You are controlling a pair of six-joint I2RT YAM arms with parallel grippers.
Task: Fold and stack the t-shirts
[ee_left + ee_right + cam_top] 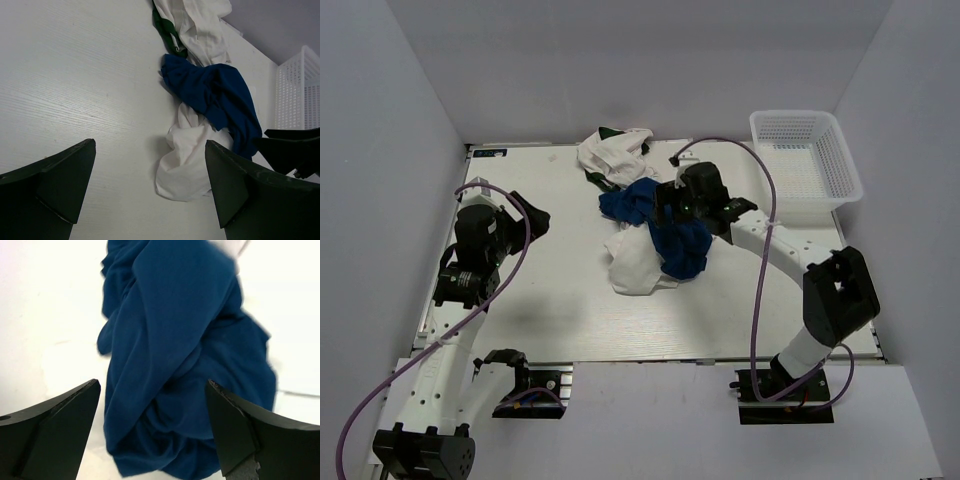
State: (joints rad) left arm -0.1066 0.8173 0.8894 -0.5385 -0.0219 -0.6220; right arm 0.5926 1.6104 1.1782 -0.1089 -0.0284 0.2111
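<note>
Left claw [150, 146] spread wide, left arm [470, 262] folded; right claw [152, 385] spread wide, right arm [785, 250] extended forward

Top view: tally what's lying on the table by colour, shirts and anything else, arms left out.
Royal blue t-shirt: 1
Plain white t-shirt: 1, as far as the bunched cloth shows
White t-shirt with dark green trim: 1
White mesh basket: 1
Total: 4

You see bright, even light from above and only faint, soft shadows. In your right wrist view the table [30, 315] glares white and the blue shirt [170, 365] looks slightly blurred.
</note>
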